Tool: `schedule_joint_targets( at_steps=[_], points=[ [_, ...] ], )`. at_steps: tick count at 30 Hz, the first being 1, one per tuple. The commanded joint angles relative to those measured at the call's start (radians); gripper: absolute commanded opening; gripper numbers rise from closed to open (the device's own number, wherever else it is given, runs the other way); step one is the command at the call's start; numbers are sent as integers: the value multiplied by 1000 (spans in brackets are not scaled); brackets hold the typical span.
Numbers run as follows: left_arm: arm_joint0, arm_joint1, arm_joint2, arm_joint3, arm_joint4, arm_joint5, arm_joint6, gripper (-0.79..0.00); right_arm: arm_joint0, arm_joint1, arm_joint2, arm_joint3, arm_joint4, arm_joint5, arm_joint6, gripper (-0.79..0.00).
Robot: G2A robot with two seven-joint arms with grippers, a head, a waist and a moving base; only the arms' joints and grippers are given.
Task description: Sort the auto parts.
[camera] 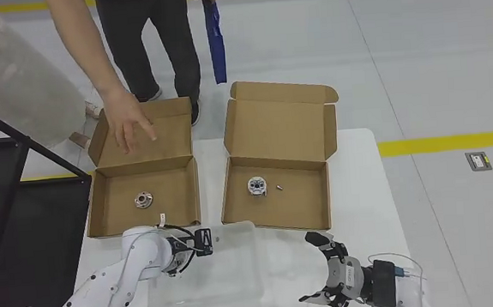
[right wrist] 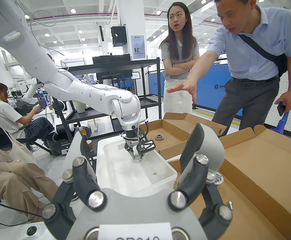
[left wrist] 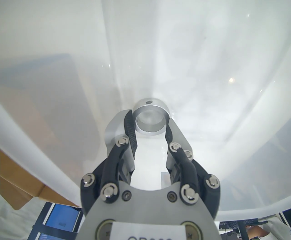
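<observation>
Left tool (left wrist: 150,121): part open around the ring (left wrist: 156,105), one pad on each outer side, down inside the bin (camera: 230,284).
Ring: not yet held, at the tool's tips, low in the bin. You cannot tell whether it touches the bin floor.
Right tool (camera: 316,269): open and holding nothing, over the worktop (camera: 359,171) near the bin.
Slip: the ring is round, smooth metal and may be caught only near the tips. A quick lift or swing could let it twist out and drop back.
Bin wall: your left tool sits close to the wall nearest the boxes. Rise well above the rim before carrying across, or the ring may clip it and be knocked loose.
Hand (camera: 128,119): a person's hand hangs over the lid of the left box (camera: 113,210). If the ring belongs there, your route ends near that hand, so hold off until it is gone.
Wrong box: the left box holds a flange (camera: 143,198). The right box (camera: 301,197) holds a round part (camera: 256,185) and a pin (camera: 278,186). The ring plainly matches neither, so check before you release.
Arms: a path to the right box passes near the right tool. Watch that the two don't meet.
</observation>
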Motion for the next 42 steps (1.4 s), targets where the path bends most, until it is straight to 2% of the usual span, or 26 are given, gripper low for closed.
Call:
schedule_joint_targets(
  at_steps=[1,12,17,26,34,39,42],
  points=[
    [1,-1,-2,-4,4,-1,-3,-425,0,0,0,0,0,0,0,0],
    [29,6,-36,-40,17,10,6,-428,0,0,0,0,0,0,0,0],
    [50,13,-61,-62,37,24,16,-453,0,0,0,0,0,0,0,0],
    [68,4,-49,-56,103,69,22,-453,0,0,0,0,0,0,0,0],
    [61,-7,-40,-39,94,35,18,-456,0,0,0,0,0,0,0,0],
    [57,-7,-57,-39,49,-23,31,-449,0,0,0,0,0,0,0,0],
    [62,-4,-69,-44,46,-22,26,-446,0,0,0,0,0,0,0,0]
  ],
)
